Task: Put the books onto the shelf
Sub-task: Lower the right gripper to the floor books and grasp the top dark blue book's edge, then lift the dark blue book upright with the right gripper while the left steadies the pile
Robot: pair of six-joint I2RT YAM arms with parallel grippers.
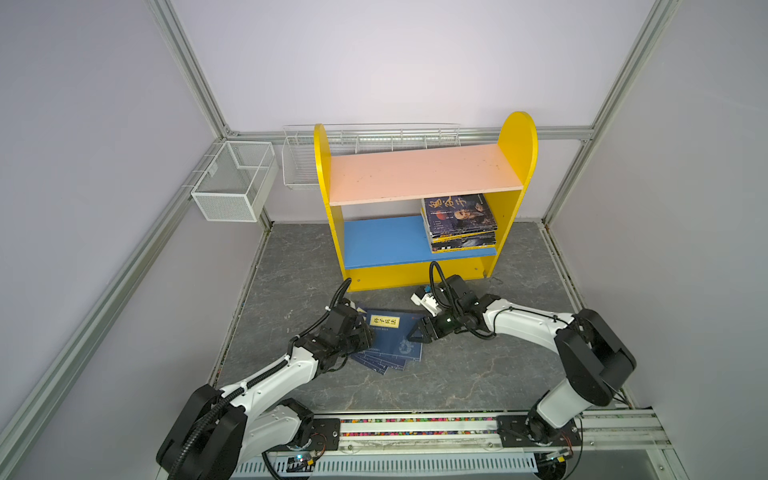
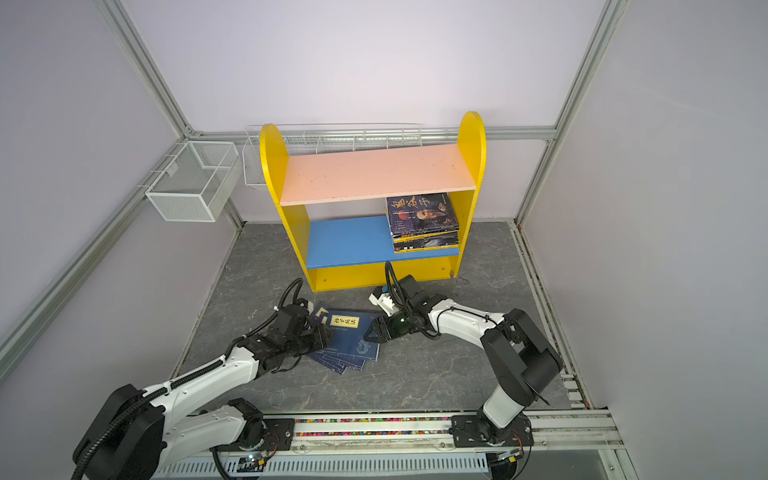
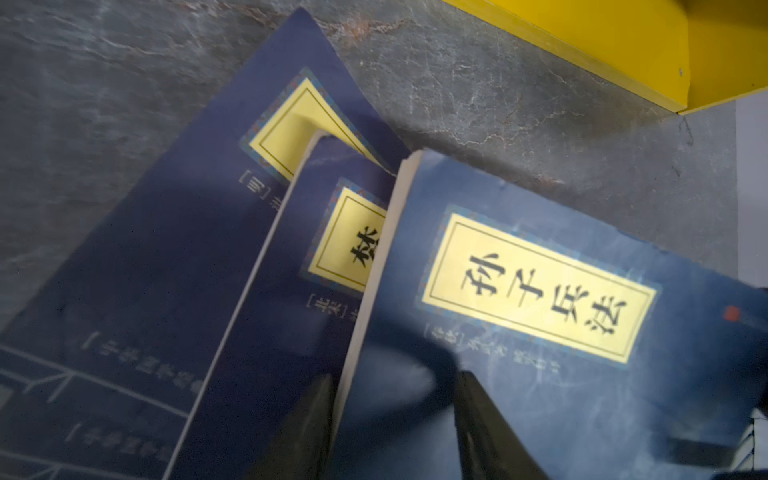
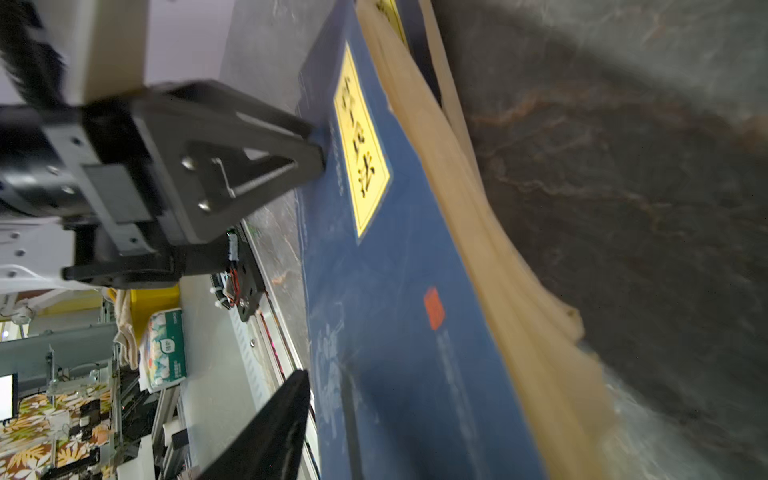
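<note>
- Because several navy paperbacks point(image 1: 380, 362) lie fanned in a loose pile on the grey surface point(image 1: 457, 374), low and centre in both top views and just in front of the yellow shelf point(image 1: 516, 141), the two arms come at the pile from opposite sides.
- The top navy book point(image 3: 540, 332), with the yellow title label, is the one being worked. In the left wrist view its page edge stands raised off the book beneath, which gives a finger room to get under it.
- The left tool point(image 3: 392, 399) is spread. One finger point(image 3: 486, 428) lies over the cover and the other sits by the page edge, at the lower centre of that frame. I judge that it is bracketing the edge, not yet pinching.
- The right tool point(image 1: 417, 333) meets the opposite edge of the same book. Only one of its fingers point(image 4: 284, 422) shows, at the lower left of the right wrist view. The other is hidden, but the tool is spread, not clamped.
- Two tools on one thin paperback makes sense, since a book held at one edge alone would likely sag or drag its neighbours.
- A flat stack of dark and yellow books point(image 1: 459, 222) sits at the right end of the blue lower board point(image 1: 382, 243), against the side panel. That leaves the board's left part and the pink upper board point(image 1: 424, 174) bare for more.
- As I judge it, the task is partly done: the navy pile is not yet shelved.
</note>
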